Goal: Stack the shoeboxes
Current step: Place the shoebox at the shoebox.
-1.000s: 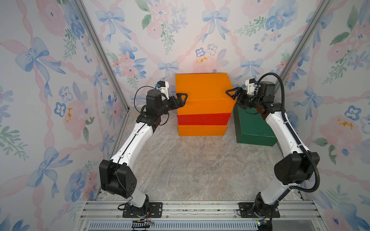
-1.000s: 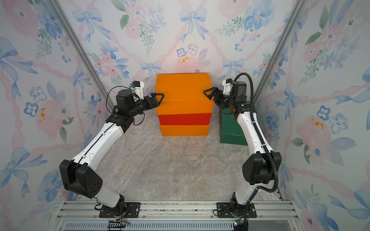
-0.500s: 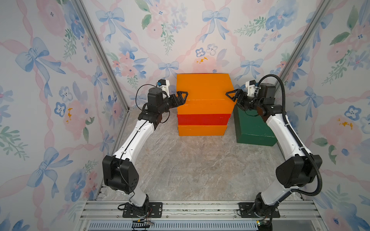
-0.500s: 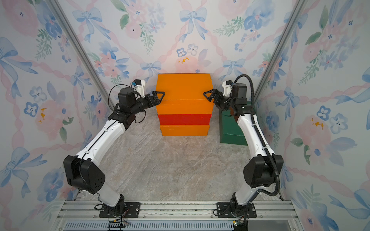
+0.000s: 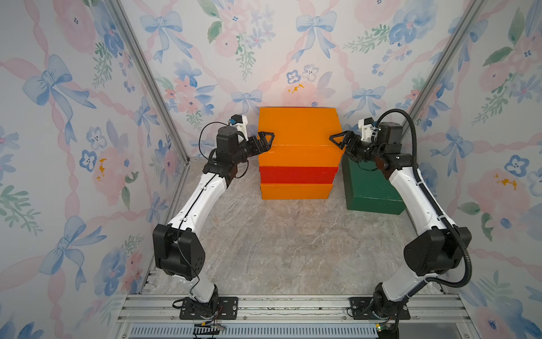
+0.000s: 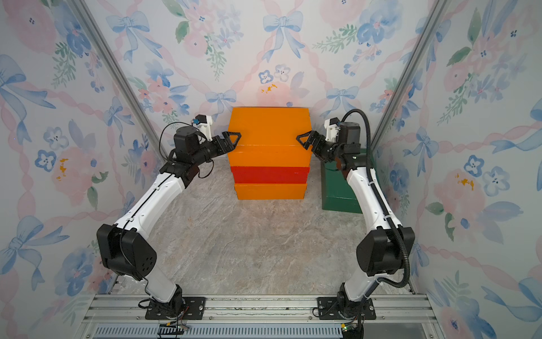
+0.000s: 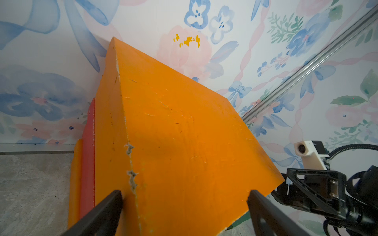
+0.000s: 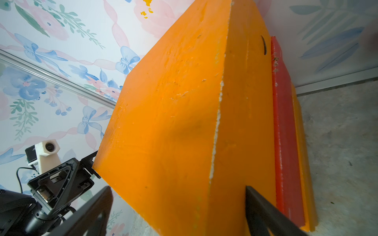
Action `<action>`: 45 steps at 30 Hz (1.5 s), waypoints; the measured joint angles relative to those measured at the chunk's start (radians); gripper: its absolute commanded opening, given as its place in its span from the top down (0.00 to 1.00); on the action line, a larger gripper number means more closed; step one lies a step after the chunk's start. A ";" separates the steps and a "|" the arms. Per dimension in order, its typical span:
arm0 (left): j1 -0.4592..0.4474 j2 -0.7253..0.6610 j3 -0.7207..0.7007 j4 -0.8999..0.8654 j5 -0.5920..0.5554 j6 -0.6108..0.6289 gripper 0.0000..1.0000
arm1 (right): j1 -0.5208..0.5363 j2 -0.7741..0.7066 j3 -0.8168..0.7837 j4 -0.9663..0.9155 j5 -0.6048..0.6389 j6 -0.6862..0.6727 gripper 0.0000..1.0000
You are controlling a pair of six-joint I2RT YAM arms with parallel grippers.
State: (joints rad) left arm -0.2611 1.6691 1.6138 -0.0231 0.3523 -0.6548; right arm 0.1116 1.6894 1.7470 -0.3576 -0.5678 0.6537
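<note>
Top orange box (image 5: 297,126) sits on the red box (image 5: 297,175), which sits on the bottom orange box (image 5: 296,191), all at the middle of the desk's (image 5: 278,249) far edge, up against the wall (image 5: 293,58). The green box (image 5: 369,187) is alone on the desk just beside them, toward the far right corner. Left hand (image 5: 265,139) and right hand (image 5: 338,140) are both spread wide, each straddling an upper side edge of the top orange box. Can't tell if the fingers actually touch it.

Orange shoeboxes (image 5: 297,126), red shoebox (image 5: 297,175), green shoebox (image 5: 366,190) — floral wallpaper (image 5: 88,117).
</note>
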 measured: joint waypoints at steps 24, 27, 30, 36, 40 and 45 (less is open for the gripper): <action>0.000 0.004 0.002 0.000 0.000 0.000 0.02 | 0.000 0.000 0.000 0.001 0.003 0.000 0.02; 0.000 0.004 0.002 0.000 0.000 0.000 0.02 | -0.005 0.000 0.000 0.001 0.002 0.000 0.03; 0.000 0.004 0.002 0.000 0.001 0.000 0.02 | -0.008 0.000 0.000 0.003 -0.001 0.000 0.03; 0.009 0.004 0.001 0.000 0.005 0.000 0.02 | -0.021 0.000 0.000 0.004 -0.003 0.001 0.03; 0.021 0.004 0.001 0.000 0.004 0.000 0.02 | -0.025 0.000 0.000 0.004 -0.005 0.001 0.03; 0.027 0.003 -0.008 0.000 0.003 0.001 0.02 | -0.029 0.000 0.000 0.004 -0.005 0.001 0.03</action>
State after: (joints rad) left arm -0.2340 1.6726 1.6062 -0.0231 0.3557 -0.6540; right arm 0.0826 1.6894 1.7470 -0.3538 -0.5724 0.6548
